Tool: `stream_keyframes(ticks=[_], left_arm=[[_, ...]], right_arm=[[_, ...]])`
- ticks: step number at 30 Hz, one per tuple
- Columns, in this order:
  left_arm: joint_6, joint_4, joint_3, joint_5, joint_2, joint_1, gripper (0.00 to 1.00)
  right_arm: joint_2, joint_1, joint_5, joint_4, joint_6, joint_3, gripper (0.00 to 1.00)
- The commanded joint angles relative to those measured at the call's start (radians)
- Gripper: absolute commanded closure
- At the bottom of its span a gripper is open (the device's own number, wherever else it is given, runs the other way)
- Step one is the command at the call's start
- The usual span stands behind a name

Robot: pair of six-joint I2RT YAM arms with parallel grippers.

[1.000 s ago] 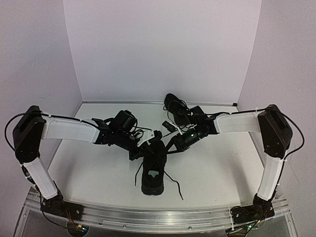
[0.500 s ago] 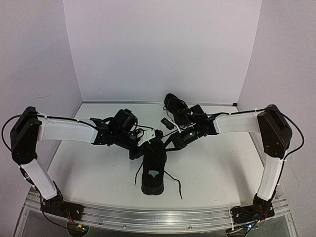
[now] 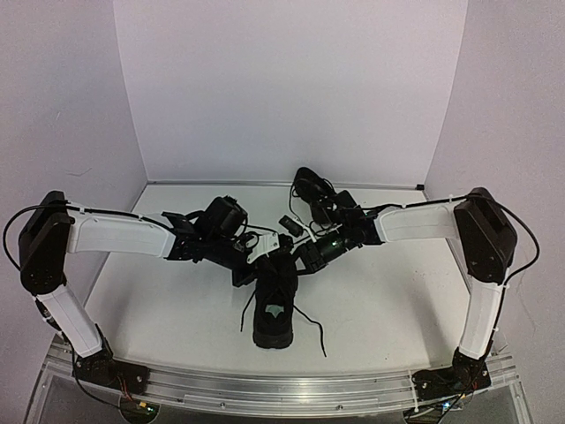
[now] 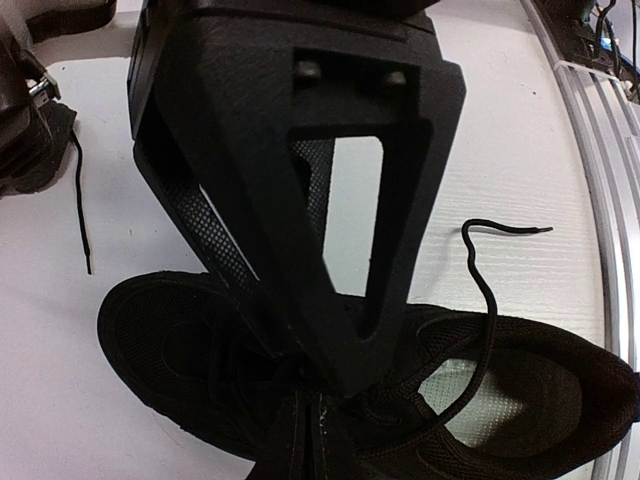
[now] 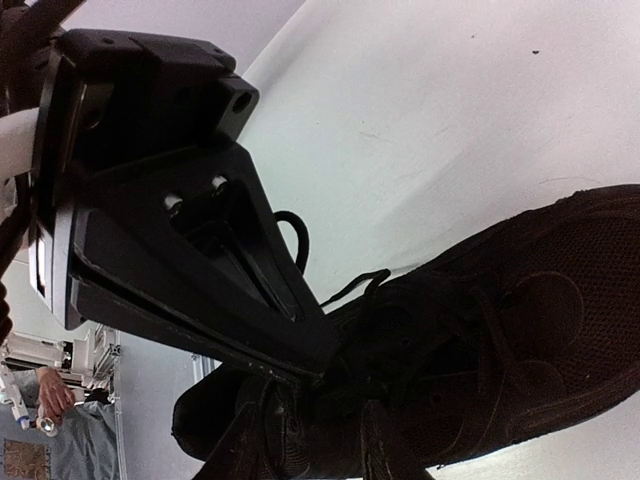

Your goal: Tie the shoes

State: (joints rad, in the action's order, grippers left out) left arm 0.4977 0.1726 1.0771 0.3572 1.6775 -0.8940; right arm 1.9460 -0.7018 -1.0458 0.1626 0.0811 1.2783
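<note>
Bench [image 3: 388, 300]: white and matte, with faint scuffs showing in the right wrist view.
Walls [image 3: 291, 88]: plain pale panels on three sides, meeting at the two back corners.
Rail [image 3: 291, 393]: an aluminium strip along the near edge. Both arm bases are bolted to it.
Near shoe [image 3: 272, 322]: sits mid-bench, a little toward the front. It is all black, with the heel toward the rail and the toe toward the back wall.
Inside the near shoe: a pale insole [image 4: 470, 385] shows in the mouth, with one lace strand trailing over the opening's rim.
Laces [image 4: 480, 290]: thin and black. Loose ends lie on the bench to either side of the near shoe, one curling out toward the rail.
Far shoe [image 3: 309, 187]: close to the back wall, right of centre and well apart from the near shoe. The right arm partly hides it.
Left arm [image 3: 119, 231]: reaches in from the left and ends over the lace area of the near shoe.
Left jaws: closed to a point, with the tips down among the laces. I can't tell whether a strand is pinched.
Right arm [image 3: 415, 221]: reaches in from the right and meets the left arm over the same shoe.
Right jaws: tips against the shoe's upper by the laces, with a lace loop beside one finger. I can't tell how far apart they stand or whether they hold anything.
</note>
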Motion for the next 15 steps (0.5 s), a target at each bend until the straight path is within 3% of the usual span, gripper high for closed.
stream_keyframes(ticks=[1, 5, 11, 15], left_arm=[[0.007, -0.045, 0.016, -0.017, -0.013, -0.008, 1.00], [0.009, -0.045, 0.015, -0.024, -0.012, -0.011, 1.00], [0.013, -0.040, 0.020, -0.025, -0.005, -0.013, 0.99], [0.002, 0.004, 0.039, -0.042, -0.004, -0.011, 0.90]], right_arm=[[0.029, -0.014, -0.014, -0.035, 0.004, 0.044, 0.70], [0.037, -0.020, -0.018, -0.038, 0.006, 0.053, 0.73], [0.038, -0.021, -0.018, -0.037, 0.005, 0.051, 0.89], [0.033, -0.021, -0.017, -0.038, 0.001, 0.045, 0.99]])
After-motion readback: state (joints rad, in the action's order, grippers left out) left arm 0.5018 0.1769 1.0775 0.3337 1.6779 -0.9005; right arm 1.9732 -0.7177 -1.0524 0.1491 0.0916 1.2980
